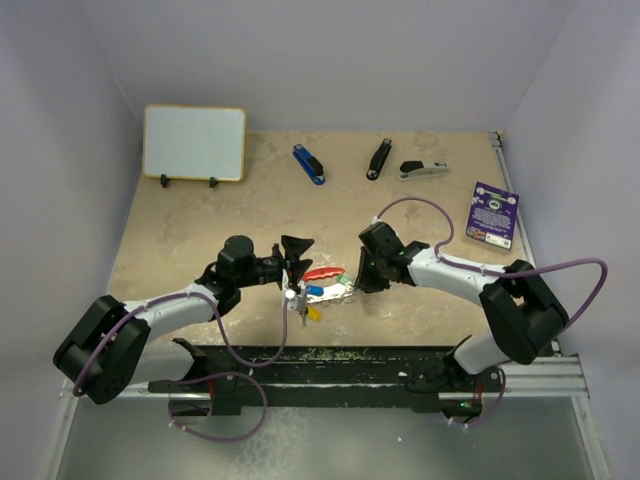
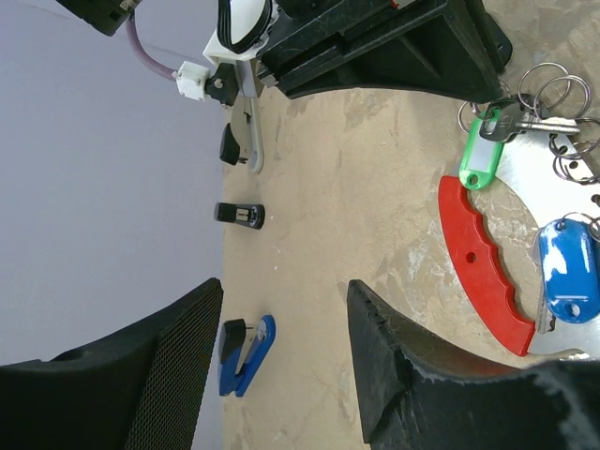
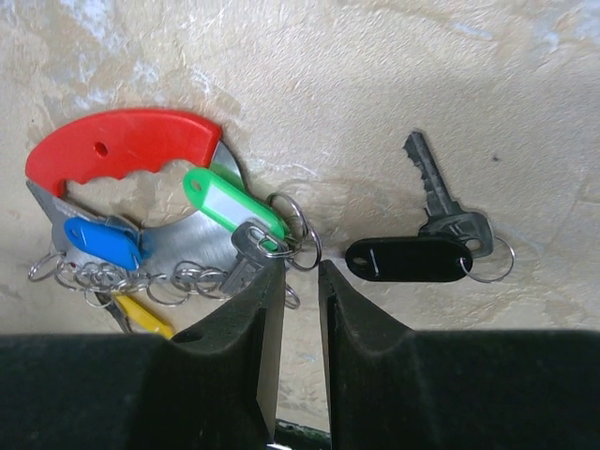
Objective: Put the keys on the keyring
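Note:
The keyring (image 1: 326, 285) lies on the table between my grippers: a red plastic fob (image 3: 122, 141) on a silver plate, with chained silver rings (image 3: 295, 225) and green (image 3: 230, 202), blue (image 3: 101, 239) and yellow (image 3: 141, 317) tags. A grey key hangs by the green tag. A separate grey key with a black tag (image 3: 412, 258) lies just right of the bunch. My right gripper (image 3: 302, 265) is low over the rings, its jaws a narrow gap apart, and grips nothing I can see. My left gripper (image 1: 297, 252) is wide open and empty, left of the red fob (image 2: 478, 267).
A whiteboard (image 1: 194, 142) stands at the back left. A blue stapler (image 1: 309, 164), a black stapler (image 1: 379, 158) and a grey stapler (image 1: 424, 170) lie along the back. A purple card (image 1: 492, 213) lies at the right. A black rail (image 1: 380, 360) runs along the near edge.

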Tool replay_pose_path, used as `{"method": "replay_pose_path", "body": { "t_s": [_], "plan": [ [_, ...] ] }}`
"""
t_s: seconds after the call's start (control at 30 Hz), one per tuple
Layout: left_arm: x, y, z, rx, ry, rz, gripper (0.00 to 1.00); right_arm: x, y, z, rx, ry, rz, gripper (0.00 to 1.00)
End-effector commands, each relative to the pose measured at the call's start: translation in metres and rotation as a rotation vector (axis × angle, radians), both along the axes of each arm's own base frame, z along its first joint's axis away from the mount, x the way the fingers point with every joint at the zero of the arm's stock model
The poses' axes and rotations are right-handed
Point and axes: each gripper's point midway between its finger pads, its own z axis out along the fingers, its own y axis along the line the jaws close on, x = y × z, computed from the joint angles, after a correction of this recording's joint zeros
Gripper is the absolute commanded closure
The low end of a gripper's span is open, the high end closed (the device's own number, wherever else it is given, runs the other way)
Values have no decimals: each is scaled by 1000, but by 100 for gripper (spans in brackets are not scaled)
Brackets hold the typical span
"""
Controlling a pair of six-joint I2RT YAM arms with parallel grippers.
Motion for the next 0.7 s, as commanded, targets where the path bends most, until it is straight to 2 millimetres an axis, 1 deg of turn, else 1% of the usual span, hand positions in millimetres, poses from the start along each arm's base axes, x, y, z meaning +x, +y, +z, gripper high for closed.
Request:
{"method": "replay_pose_path", "body": {
  "t_s": [0.0, 0.23, 0.43, 0.53, 0.57, 0.67],
  "plan": [
    [-4, -2, 4, -14, 2, -13, 40, 9, -8, 0, -16, -33, -66, 74],
    [-4, -2, 3, -8, -1, -20, 39, 9, -8, -10, -14, -27, -80, 77],
    [-3, -3, 4, -8, -6, -18, 39, 19, -4, -10, -3, -57, -85, 87],
    [-3, -3, 5, -9, -7, -18, 39, 25, -3, -2, -4, -89, -87, 94],
    [-3, -3, 6, -11, -7, -18, 39, 31, -2, 10, 2, -123, -74, 100],
    [-3, -3, 8, -15, -8, -17, 38, 36, -3, 29, -2, -172, -63, 100]
  ]
}}
